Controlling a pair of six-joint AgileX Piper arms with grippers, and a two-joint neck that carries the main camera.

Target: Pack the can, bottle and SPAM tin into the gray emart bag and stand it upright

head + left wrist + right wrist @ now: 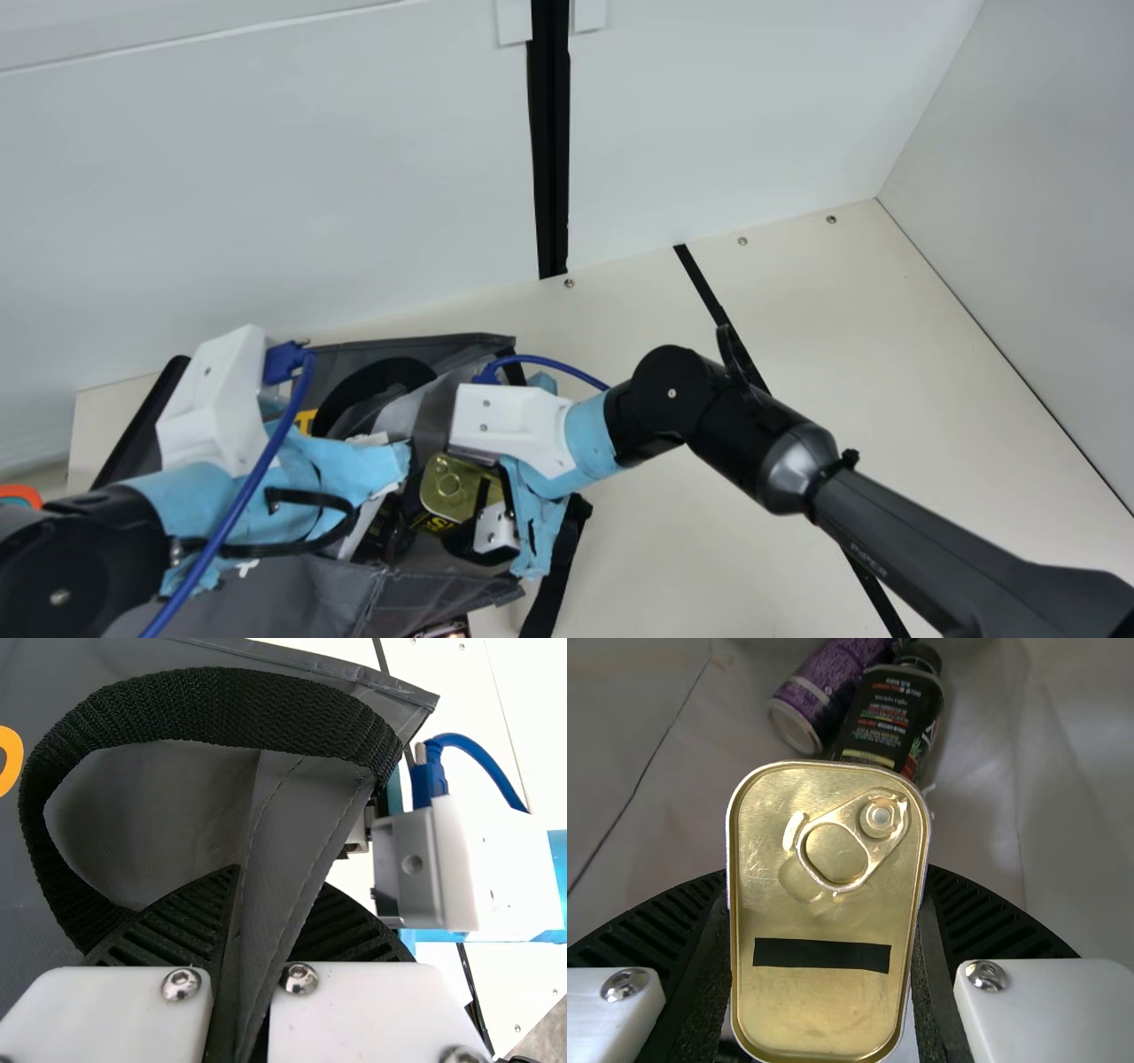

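The gray bag (332, 589) lies open at the main view's lower left. At its left side stands my left gripper (341, 461); in the left wrist view that gripper (276, 895) is closed on a fold of bag fabric (288, 828) beside a black handle (213, 709). My right gripper (485, 532) is at the bag's mouth, with the SPAM tin (452, 487) between its fingers. In the right wrist view the right gripper (826, 881) pinches the tin (824, 1001) by its sides, pull-tab face showing. Beyond it, the purple can (828, 687) and dark bottle (890, 722) lie side by side inside the bag.
A white wall (266, 177) rises behind the table (656, 549), which stretches right of the bag. A black strap (558, 576) hangs by the bag's right side. A small dark object (443, 629) sits at the bottom edge, an orange one (22, 492) at the left edge.
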